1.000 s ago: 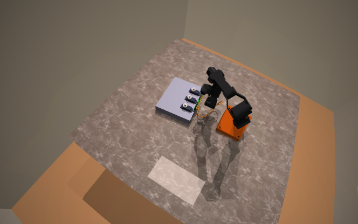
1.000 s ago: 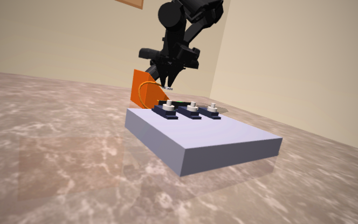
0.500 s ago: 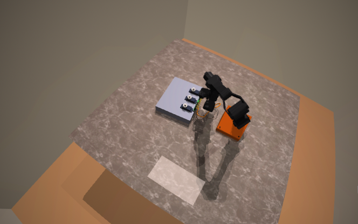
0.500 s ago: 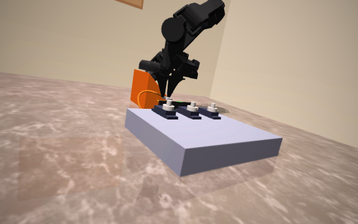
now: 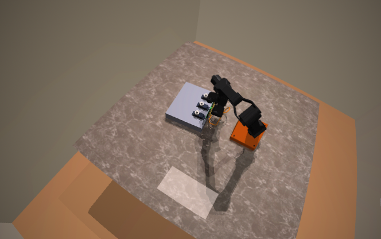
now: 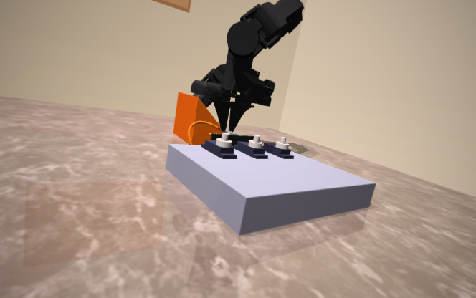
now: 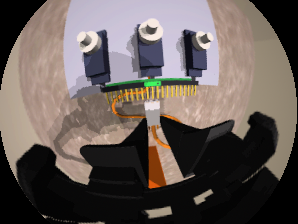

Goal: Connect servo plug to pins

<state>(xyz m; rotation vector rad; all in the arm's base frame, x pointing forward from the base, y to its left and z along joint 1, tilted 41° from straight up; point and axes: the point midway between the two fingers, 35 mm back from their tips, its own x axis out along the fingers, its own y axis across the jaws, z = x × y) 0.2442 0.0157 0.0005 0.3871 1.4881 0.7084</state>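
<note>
Between the end effector's (image 5: 215,104) (image 6: 228,132) (image 7: 154,122) tips sits the gripped plug (image 7: 152,113), its square holes indiscernible.

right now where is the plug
In the wrist view, the plug is between the end effector's fingertips, near the middle of the pin row.

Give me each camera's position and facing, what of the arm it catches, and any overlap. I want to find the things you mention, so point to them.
Top: high above the table, looking steeply down; catches the arm and its gripper (image 5: 213,107) (image 6: 228,132) (image 7: 153,119).
Exterior: low beside the holder (image 5: 185,103) (image 6: 272,175) (image 7: 117,25), opposite the pin row, looking across it; catches the gripper and part of the arm.
Wrist: on the arm's wrist, looking past the fingers at the plug (image 7: 152,112) and pins (image 7: 172,91); catches only the gripper.
Shared: top and exterior both show the orange base block (image 5: 244,135) (image 6: 188,116).
</note>
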